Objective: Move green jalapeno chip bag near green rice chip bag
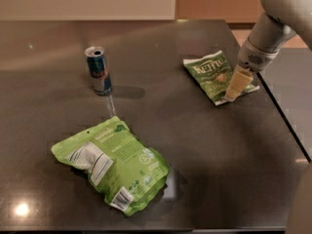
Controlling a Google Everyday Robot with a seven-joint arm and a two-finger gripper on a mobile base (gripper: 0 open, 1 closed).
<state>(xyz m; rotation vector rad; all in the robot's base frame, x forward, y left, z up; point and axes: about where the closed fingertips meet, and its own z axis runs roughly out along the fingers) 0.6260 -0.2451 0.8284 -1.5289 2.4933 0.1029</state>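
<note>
1. At the far right of the desk (195,145), the green jalapeno chip bag (210,74) lies flat, face up, with its white lettering readable.
2. End effector (233,92): pointing down over the near right part of that bag, tip low at the bag's edge. Contact or a small gap: cannot tell. Whether it is apart, together or clamped: cannot tell either.
3. Key relation: most of the bag lies up and to picture-left of the end effector tip. The bag's long axis runs diagonally, from far-left corner to near-right corner.
4. Only one arm here; it comes in from the upper right.
5. Target: green rice chip bag (114,165), puffy, bright lime, label patch up, at near left of the desk. Well apart from the smaller bag.
6. Judgement: the carry must go toward near left, diagonally across bare desk.
7. Blue can (98,70) stands upright at far left, off that line.
8. Bag's look: small, thin, crinkly, darker green, pale edges. Judgement: light, likely to slide or crumple under a pinch.
</note>
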